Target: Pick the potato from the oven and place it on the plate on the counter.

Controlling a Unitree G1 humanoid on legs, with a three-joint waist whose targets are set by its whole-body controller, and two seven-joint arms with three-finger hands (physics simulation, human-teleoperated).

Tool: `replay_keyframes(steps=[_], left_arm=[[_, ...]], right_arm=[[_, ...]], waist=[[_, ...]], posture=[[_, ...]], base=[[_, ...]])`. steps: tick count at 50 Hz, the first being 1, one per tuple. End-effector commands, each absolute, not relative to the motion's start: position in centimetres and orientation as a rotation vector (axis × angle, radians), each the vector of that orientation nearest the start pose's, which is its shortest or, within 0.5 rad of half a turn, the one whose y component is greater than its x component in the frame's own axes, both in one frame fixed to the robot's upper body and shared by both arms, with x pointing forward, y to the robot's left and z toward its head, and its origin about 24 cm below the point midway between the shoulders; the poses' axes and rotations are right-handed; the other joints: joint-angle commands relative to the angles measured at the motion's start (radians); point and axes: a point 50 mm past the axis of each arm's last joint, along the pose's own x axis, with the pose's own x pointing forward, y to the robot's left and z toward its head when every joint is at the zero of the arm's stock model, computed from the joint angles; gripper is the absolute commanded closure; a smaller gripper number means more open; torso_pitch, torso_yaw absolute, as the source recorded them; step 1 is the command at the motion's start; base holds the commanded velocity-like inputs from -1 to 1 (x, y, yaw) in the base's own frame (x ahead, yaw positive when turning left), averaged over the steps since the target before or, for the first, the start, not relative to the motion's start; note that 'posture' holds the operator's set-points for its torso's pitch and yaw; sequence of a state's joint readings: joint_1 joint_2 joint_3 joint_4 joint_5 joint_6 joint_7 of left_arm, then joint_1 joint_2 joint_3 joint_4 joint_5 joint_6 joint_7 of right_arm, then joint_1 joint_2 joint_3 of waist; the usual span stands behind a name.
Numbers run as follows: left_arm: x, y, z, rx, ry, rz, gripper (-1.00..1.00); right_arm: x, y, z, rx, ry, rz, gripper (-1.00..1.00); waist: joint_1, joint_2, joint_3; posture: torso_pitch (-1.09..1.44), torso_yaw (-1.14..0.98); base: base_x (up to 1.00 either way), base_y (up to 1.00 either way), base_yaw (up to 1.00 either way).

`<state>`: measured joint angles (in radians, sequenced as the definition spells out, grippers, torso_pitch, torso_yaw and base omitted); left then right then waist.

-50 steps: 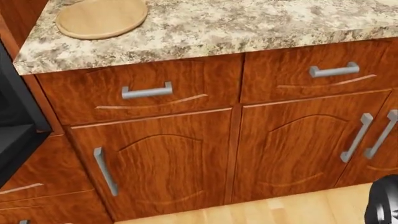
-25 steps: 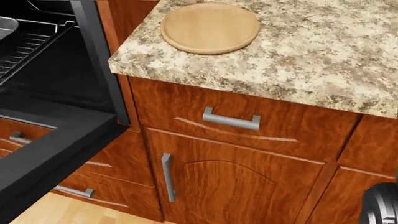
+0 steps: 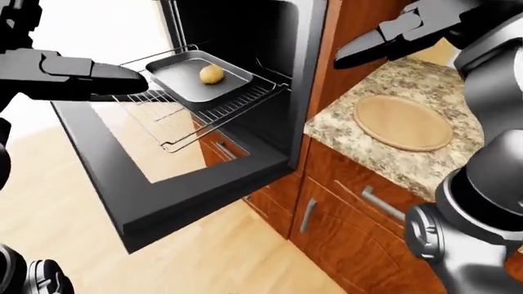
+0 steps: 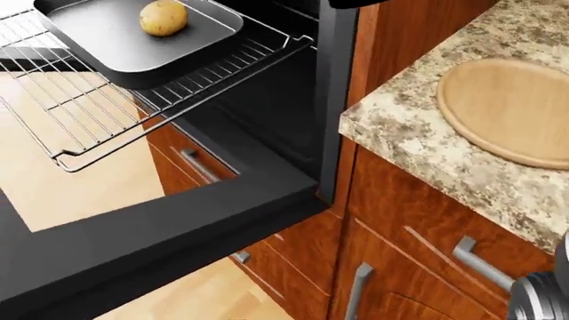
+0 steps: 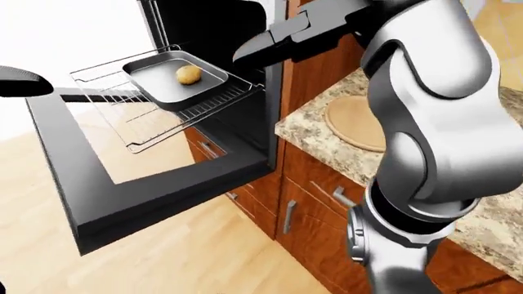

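Note:
A yellow-brown potato [image 4: 163,17] lies in a dark baking tray [image 4: 98,40] on the pulled-out oven rack [image 4: 107,113], at the head view's top left. The round wooden plate [image 4: 511,110] rests bare on the speckled counter [image 4: 400,133] at the right. In the left-eye view my left hand [image 3: 122,76] reaches in from the left, fingers stretched out, just left of the tray and holding nothing. My right hand [image 3: 360,49] hovers open at the top, above the oven's side wall, between potato and plate.
The black oven door [image 3: 164,184] hangs open and juts out low across the wooden floor [image 3: 229,257]. Brown cabinet drawers with metal handles [image 4: 475,263] sit under the counter. My right arm [image 5: 433,122] fills much of the right-eye view.
The camera has swung left: the picture went from cabinet fronts to the open oven. The tray and potato came into view, and the plate slid to the right.

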<state>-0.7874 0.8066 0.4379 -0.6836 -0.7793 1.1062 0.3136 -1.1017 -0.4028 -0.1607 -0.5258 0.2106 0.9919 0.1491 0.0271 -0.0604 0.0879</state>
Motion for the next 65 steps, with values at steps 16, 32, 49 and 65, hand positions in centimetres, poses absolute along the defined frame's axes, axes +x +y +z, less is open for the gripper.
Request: replay_keyframes(steps=[16,32,49,65], left_arm=[[22.0,22.1,35.4,0.207,-0.541,0.125,-1.0],[22.1,22.1,35.4,0.218,-0.54,0.131,-1.0],[21.9,22.6,35.3,0.224,-0.537,0.146,-1.0],[21.8,22.3,36.0,0.227,-0.54,0.149,-1.0]], right_arm=[[25.0,-14.2,38.3,-0.229,-0.676,0.244,-1.0],[25.4,-13.9,38.0,-0.249,-0.657,0.238,-1.0],[25.7,-13.3,37.6,-0.296,-0.634,0.247,-1.0],[35.1,-9.7,38.3,-0.719,-0.403,0.283,-1.0]], waist=[[-0.012,0.096,-0.054],[-0.01,0.054,-0.033],[-0.044,0.09,-0.019],[-0.054,0.1,-0.044]], posture=[[0.0,0.0],[0.0,0.0],[0.0,0.0],[0.0,0.0]], base=[[0.32,0.0,0.98],[0.21,0.03,0.59],[0.0,0.0,0.0],[0.0,0.0,0.0]])
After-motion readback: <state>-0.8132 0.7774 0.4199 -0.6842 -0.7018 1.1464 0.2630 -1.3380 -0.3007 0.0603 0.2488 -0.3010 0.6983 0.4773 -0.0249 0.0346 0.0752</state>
